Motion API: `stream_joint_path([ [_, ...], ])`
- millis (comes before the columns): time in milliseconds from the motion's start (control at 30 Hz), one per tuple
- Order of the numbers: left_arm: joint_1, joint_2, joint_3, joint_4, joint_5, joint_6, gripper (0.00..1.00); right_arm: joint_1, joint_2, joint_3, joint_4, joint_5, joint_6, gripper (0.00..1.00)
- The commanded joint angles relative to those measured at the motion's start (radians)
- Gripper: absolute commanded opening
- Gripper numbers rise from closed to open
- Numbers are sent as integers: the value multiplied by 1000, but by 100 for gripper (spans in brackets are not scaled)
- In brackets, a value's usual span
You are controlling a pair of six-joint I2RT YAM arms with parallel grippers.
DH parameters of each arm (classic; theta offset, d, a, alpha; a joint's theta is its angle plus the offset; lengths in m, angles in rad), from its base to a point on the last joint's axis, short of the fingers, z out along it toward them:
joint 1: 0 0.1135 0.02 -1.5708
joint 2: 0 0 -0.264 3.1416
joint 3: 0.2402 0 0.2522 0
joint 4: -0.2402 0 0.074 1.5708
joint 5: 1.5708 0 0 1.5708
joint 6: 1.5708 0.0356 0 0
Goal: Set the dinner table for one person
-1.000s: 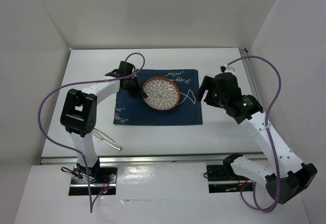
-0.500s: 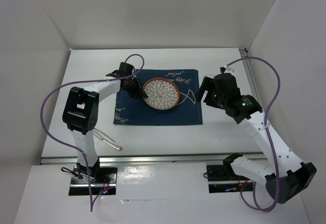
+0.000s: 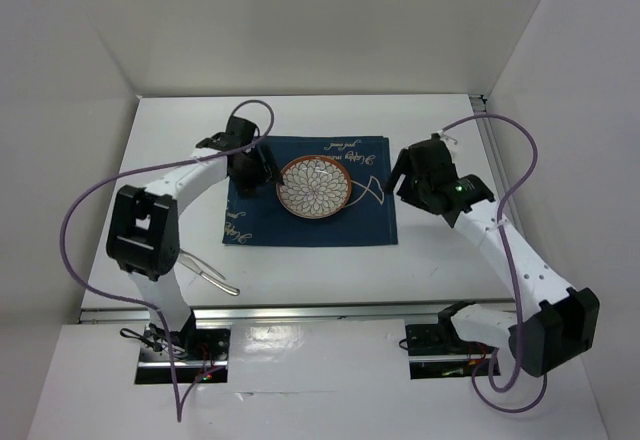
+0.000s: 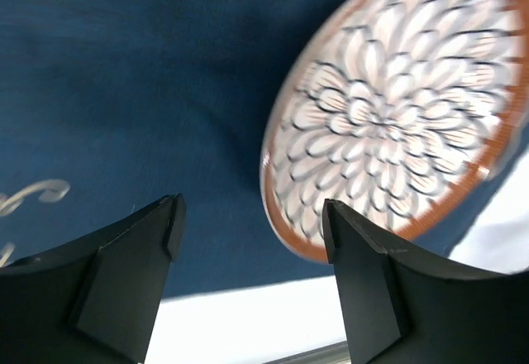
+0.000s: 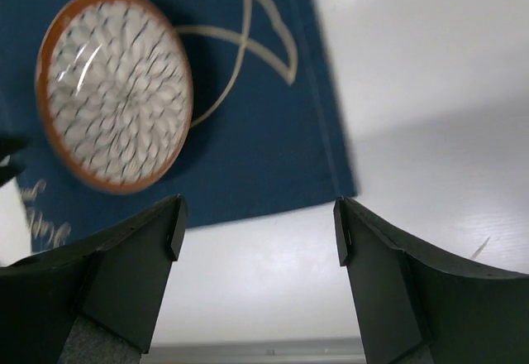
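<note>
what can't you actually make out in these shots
Metal utensil, top view: too small, part under the left arm; fork or spoon unclear.
Placemat lettering: too small from top, blurred in wrist views.
Plate, left wrist view: motion-blurred, cut by the frame's right edge.
Left end effector, top view: contact with plate hidden by its own wrist.

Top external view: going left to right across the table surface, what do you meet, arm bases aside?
metal utensil → left pincer → plate → right pincer
</note>
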State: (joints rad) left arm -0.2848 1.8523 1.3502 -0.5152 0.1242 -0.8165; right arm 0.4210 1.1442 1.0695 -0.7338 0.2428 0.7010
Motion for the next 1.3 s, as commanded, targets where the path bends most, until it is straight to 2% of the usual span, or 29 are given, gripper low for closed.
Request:
stream_joint_path([
  [0,-10,-192,32,-46,-112,11,85,-113,73,27,94,23,-26,83],
  [200,-10,-442,-75,-46,-152,50,85,-315,199,41,289,-106,-103,77],
  [333,-10,-513,-112,-36,-141,69,83,-405,325,133,289,-174,-112,76],
  [567,-10,-551,-140,-48,-150,97,83,-461,529,195,375,-238,-92,76],
  [733,-10,-571,-169,-48,-150,97,83,-472,603,227,442,-226,-78,69],
  [800,-10,-571,-169,-57,-150,108,83,-472,665,274,413,-226,-87,62],
  [900,-10,-571,-169,-66,-161,117,83,-472,697,302,392,-215,-97,39],
  [933,-10,-571,-169,-66,-170,117,82,-472,697,302,392,-205,-97,24],
  [1033,-10,-571,-169,-66,-158,117,82,-472,626,293,392,-151,-115,3],
  [1067,-10,-571,-169,-66,-149,117,82,-452,605,284,404,-96,-124,0],
  [1167,-10,-571,-169,-66,-140,108,82,-412,525,284,418,-28,-165,0],
  [1267,-10,-571,-178,-57,-149,97,82,-369,525,348,404,-71,-190,0],
])
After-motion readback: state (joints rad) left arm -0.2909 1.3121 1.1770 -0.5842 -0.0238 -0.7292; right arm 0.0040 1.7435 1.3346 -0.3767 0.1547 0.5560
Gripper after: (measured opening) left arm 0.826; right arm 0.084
